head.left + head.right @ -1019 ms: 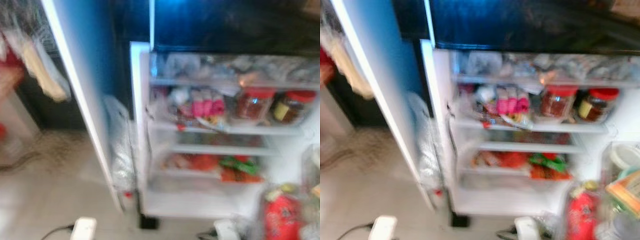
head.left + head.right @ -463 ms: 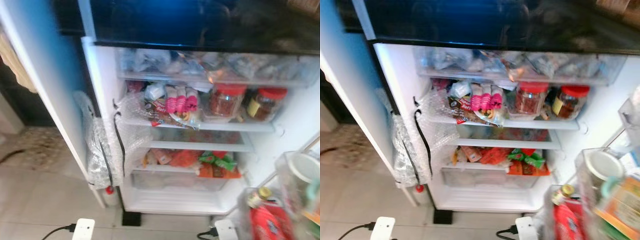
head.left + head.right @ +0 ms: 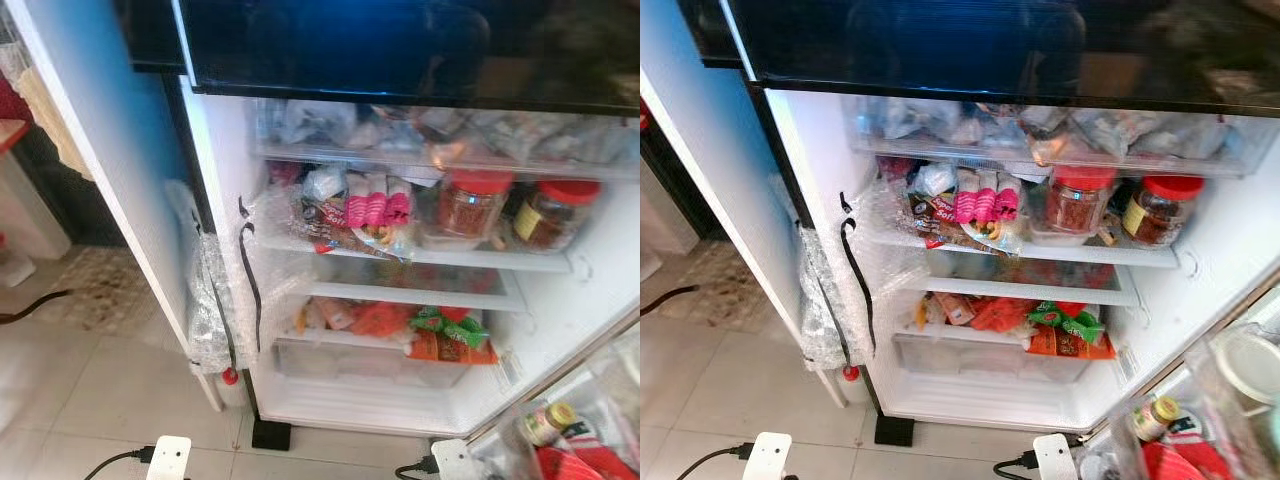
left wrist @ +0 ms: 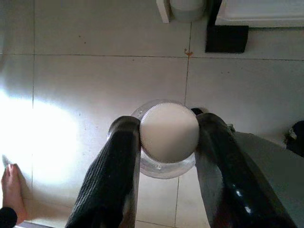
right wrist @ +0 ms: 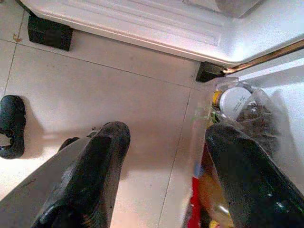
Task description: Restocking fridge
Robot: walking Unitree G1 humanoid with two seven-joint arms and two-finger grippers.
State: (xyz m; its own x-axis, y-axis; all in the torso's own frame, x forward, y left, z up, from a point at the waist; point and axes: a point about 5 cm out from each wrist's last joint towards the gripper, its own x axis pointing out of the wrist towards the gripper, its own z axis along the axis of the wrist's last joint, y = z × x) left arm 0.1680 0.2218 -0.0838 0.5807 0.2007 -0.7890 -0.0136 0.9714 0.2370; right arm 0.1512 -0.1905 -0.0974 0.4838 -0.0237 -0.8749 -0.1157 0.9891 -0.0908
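Tiled kitchen floor [image 4: 95, 95], fridge [image 3: 1020, 260] standing open ahead of you, door swung to your right with its racks already loaded.

Left gripper [image 4: 168, 142] is pinching a clear jar [image 4: 166, 164] with a white ribbed lid [image 4: 169, 132]. Fingers sit on either side of the lid, jar hanging upright over bare tile. Gripping the lid by its sides makes sense: the ribbing helps stop it slipping down. Fridge base and a black foot block [image 4: 227, 33] are ahead of that gripper, well apart, so the arm looks parked for the approach.

Right gripper [image 5: 164, 156] is spread wide with nothing between its fingers, pointing at the floor. Just beyond its right finger is the door's bottom rack with a white-capped bottle [image 5: 232, 102] and bagged items.

Inside the fridge: two red-lid jars [image 3: 1120, 205] and pink packets [image 3: 980, 200] on the middle shelf, orange and green packets [image 3: 1040, 325] lower down, bubble wrap [image 3: 835, 290] hanging off the left wall.

My read: the jar is in hand and already raised. You'd want it with the other jars; that shelf looks crowded, so check for a gap first.
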